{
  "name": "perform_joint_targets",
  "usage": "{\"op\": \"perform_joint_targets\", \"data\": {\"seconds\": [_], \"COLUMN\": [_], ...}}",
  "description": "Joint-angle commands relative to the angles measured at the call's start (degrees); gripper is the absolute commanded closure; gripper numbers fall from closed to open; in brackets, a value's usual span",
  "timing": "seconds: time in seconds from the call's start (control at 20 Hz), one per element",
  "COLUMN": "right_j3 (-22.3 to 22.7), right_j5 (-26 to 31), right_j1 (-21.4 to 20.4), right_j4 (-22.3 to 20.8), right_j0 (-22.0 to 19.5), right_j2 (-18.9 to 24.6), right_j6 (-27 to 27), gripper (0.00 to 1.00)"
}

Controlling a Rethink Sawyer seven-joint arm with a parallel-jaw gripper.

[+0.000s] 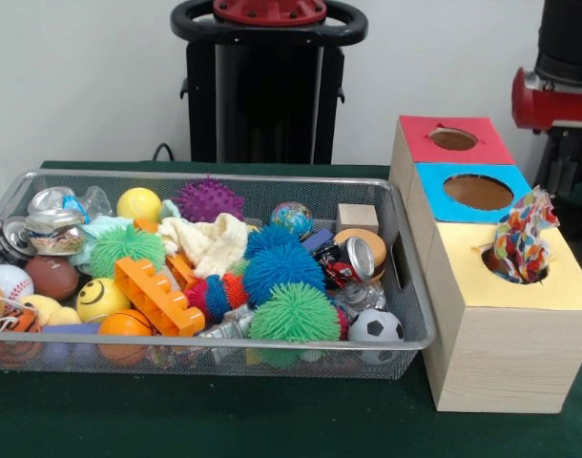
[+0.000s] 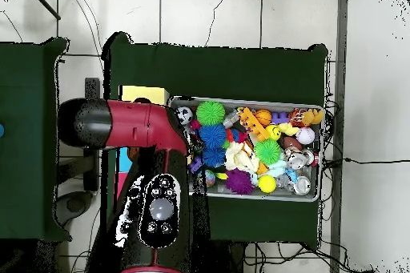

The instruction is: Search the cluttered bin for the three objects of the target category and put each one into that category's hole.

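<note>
Front view: a red and black stretch of the arm (image 1: 556, 88) shows, at the upper right edge. The gripper itself shows just below the red section, but I cannot tell how far it is open or whether it has hold of anything.

Below that arm section and a little to its left stands the wooden box (image 1: 506, 353). Its long axis runs away from the camera, with three round holes in a row: the red-topped hole (image 1: 453, 139) is farthest, the blue-topped hole (image 1: 478, 192) is in the middle and the yellow-topped hole (image 1: 509, 265) is nearest. A patterned cloth (image 1: 523, 234) sits in the yellow-topped hole, bunched up and sticking out above the rim, roughly upright.

The wire bin (image 1: 413, 291) lies well left of the arm, just beside the box, with its long axis left to right. It is packed with balls, spiky toys, cans and an orange brick. A cream cloth (image 1: 210, 243) lies crumpled near its middle, clear of the far wall. Bare green table (image 1: 272, 420) runs along the bin's near side.

Overhead view: the arm (image 2: 140, 126) lies across the box and hides most of it; parts of the yellow, blue and red tops peek out around it. The gripper is hidden here. The bin (image 2: 248, 102) lies just right of the arm's elbow, and the cream cloth (image 2: 239, 158) is near its centre. The table is bare beyond the bin's far rim.
</note>
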Motion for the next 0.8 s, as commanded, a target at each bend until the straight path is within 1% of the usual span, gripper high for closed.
{"op": "perform_joint_targets", "data": {"seconds": [0.05,0.3,0.8], "right_j3": [-0.2,1.3,3.4], "right_j5": [4.6,3.7,-0.9], "right_j1": [-1.4,-2.0,-0.6], "right_j4": [0.0,0.4,1.1], "right_j0": [-1.0,-1.3,-1.1], "right_j2": [0.7,1.3,2.8], "right_j6": [10.7,10.5,11.1], "gripper": [1.0,1.0,1.0]}}
